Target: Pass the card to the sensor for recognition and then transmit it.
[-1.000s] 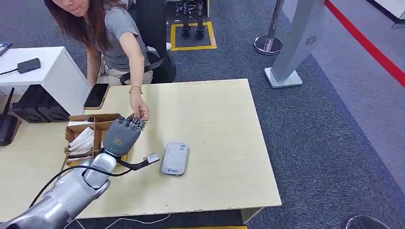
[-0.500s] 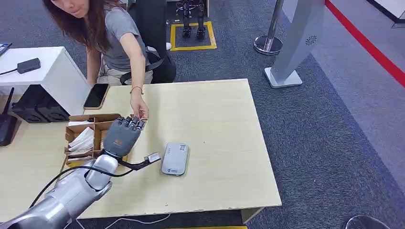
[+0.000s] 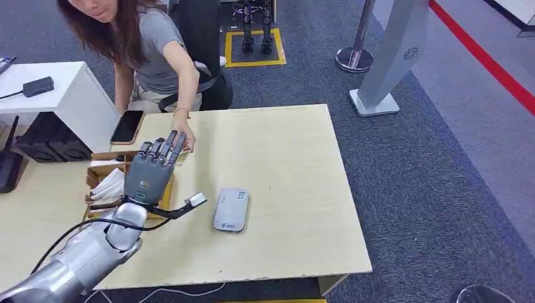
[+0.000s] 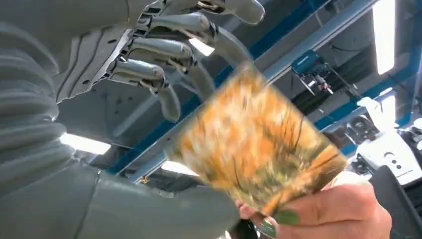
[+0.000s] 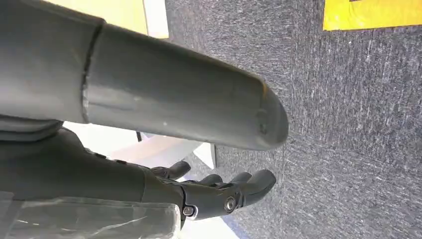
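Handing the person the card at the table's far-left edge, my hand already open.

My left hand point(image 3: 150, 172) is raised, palm away from me, fingers point(image 4: 149, 74) spread with a gap to the thumb, gripping nothing. The orange card point(image 4: 256, 144) sits in that gap, pinched at one corner by the person's hand point(image 4: 318, 211); it's blurred, so I can't tell if it touches my fingers. It lies just ahead of my palm, flat face toward it, long axis roughly across the fingers. My right hand point(image 5: 219, 191) hangs over the carpet, fingers loosely curled, empty; left is far nearer. The card reader point(image 3: 231, 209) lies toward the table's near edge, right of my left hand. Next, I'd judge: the person takes the card away, then my left hand draws back.
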Motion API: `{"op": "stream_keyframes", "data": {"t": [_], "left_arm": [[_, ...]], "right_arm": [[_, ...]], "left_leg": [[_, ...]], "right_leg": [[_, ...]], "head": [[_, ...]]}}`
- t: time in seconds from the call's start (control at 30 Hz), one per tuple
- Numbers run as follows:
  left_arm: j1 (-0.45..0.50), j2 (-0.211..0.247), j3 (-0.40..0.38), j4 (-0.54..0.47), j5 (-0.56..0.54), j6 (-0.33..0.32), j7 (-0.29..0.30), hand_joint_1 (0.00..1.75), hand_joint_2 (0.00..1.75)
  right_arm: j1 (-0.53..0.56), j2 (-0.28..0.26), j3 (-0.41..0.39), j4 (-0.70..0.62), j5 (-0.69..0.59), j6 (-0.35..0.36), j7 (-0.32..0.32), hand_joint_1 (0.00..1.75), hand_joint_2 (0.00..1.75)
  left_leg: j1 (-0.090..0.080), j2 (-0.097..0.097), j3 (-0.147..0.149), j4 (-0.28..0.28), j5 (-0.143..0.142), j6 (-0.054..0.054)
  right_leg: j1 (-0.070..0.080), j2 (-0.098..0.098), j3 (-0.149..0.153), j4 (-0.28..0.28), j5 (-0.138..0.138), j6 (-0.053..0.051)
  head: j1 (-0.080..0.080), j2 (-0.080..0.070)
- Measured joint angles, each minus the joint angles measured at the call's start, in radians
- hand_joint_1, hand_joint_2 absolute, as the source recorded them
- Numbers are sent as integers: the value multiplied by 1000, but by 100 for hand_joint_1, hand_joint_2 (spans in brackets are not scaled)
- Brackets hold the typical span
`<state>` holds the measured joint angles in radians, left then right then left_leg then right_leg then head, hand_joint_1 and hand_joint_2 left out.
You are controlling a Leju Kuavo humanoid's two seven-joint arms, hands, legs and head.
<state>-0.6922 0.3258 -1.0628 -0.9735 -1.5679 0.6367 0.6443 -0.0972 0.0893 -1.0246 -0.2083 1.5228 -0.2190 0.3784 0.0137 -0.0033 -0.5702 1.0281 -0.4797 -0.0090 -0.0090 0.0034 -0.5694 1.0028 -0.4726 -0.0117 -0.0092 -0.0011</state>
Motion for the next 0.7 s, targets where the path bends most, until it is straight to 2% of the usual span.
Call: {"op": "stream_keyframes", "data": {"t": [0.5,0.7], "left_arm": [[-1,22,0,-33,0,0,28,0,175],[-1,59,-5,-72,0,0,44,0,175]], "right_arm": [[0,0,0,0,-2,-3,0,0,0],[1,1,-7,0,-20,-12,3,0,0]], "left_leg": [[0,0,0,0,0,0],[0,0,0,0,0,0]], "right_leg": [[0,0,0,0,0,0],[0,0,0,0,0,0]], "head": [[0,0],[0,0]]}}
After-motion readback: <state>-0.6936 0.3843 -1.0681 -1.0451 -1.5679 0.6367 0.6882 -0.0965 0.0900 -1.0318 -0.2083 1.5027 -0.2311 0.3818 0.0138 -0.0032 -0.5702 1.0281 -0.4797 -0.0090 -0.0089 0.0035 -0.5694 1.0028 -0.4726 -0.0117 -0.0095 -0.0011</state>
